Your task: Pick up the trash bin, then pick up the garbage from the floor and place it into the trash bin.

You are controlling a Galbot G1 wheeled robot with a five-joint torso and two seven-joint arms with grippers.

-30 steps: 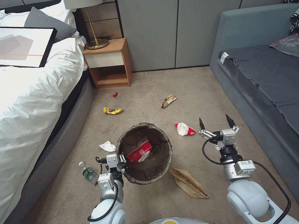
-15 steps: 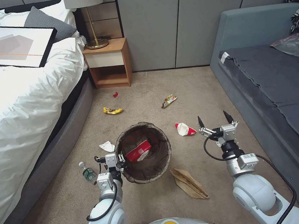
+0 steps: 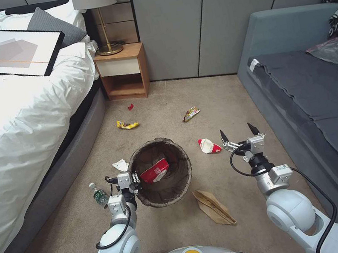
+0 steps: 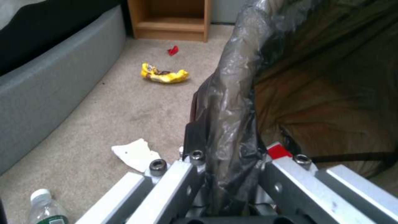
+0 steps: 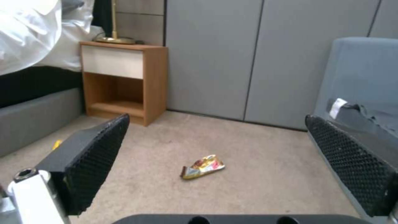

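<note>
I take the trash bin (image 3: pixel 161 173) as my landmark: a round bucket lined with a thin, crinkled brown-black plastic bag that folds over its rim, standing on the short-pile beige carpet (image 3: pixel 225 100) between the bed (image 3: pixel 12 122) and the grey sofa (image 3: pixel 317 106). Inside it I see a crushed red-and-white paper cup (image 3: pixel 155 171) lying on its side.

My left gripper (image 3: pixel 132 184) is at the bin's rim on the bed side. In the left wrist view its metal fingers (image 4: pixel 182 177) are closed down on the bag-wrapped rim (image 4: pixel 232 124), the glossy plastic bunched between them.

My right gripper (image 3: pixel 237 134) hangs on the sofa side of the bin, spread wide and holding nothing; its black fingers (image 5: pixel 93 155) have a cross-hatched rubbery face and taper to points. Between it and the bin, just beside the left fingertip, lies another flattened red-and-white cup (image 3: pixel 209 145).

Beside the bin toward the bed I see a crumpled white tissue (image 3: pixel 121 165) and, farther out, a clear bottle with a green label (image 3: pixel 99 194) on its side. On the near side of the bin lies a creased tan paper bag (image 3: pixel 213 206). Beyond the bin, toward the wooden nightstand (image 3: pixel 123 71), are a yellow wrapper (image 3: pixel 127 125), a shiny multicoloured wrapper (image 3: pixel 190 113) and a small red scrap (image 3: pixel 130 106).
</note>
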